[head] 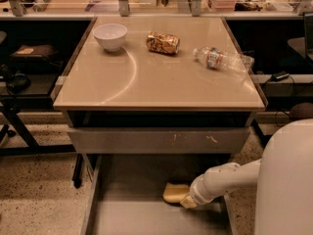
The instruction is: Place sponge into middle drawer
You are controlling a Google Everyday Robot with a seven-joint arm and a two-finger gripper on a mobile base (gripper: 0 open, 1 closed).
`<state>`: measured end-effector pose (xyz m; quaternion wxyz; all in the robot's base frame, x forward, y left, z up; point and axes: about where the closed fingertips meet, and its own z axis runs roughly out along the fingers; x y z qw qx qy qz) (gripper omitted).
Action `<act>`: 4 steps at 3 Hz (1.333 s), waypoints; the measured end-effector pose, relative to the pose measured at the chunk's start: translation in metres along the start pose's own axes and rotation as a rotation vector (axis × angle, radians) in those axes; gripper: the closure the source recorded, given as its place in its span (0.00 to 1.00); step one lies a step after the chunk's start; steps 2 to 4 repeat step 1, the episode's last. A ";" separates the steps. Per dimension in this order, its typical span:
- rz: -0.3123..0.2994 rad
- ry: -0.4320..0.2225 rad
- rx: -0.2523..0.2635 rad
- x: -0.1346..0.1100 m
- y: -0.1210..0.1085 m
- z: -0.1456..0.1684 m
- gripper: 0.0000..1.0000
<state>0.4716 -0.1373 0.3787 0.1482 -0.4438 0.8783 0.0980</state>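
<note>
Well, sponge is down inside the middle drawer

I see one sponge [175, 192], pale yellow, low in the pulled-out middle drawer [132, 217], towards its back right, just below the front of the drawer above. I can't tell if it rests on the grey floor or sits a little over it. The gripper [189, 202] is at the sponge's right end, touching it, on a white arm that comes in from the right. Whether it is grasping the sponge or has let go, I cannot tell.

Two drawers show: this one and the upper drawer [156, 140], whose grey front carries white scratches.

On the table [156, 84] are three things, one of each: a white bowl [110, 35] back left, a gold can near it, and a clear plastic bottle [222, 60] lying on its side to the right (its label has a coloured band, but I can read no writing on it or the can).
</note>
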 end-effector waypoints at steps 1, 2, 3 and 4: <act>0.000 0.000 0.000 0.000 0.000 0.000 0.00; 0.000 0.000 0.000 0.000 0.000 0.000 0.00; 0.000 0.000 0.000 0.000 0.000 0.000 0.00; 0.000 0.000 0.000 0.000 0.000 0.000 0.00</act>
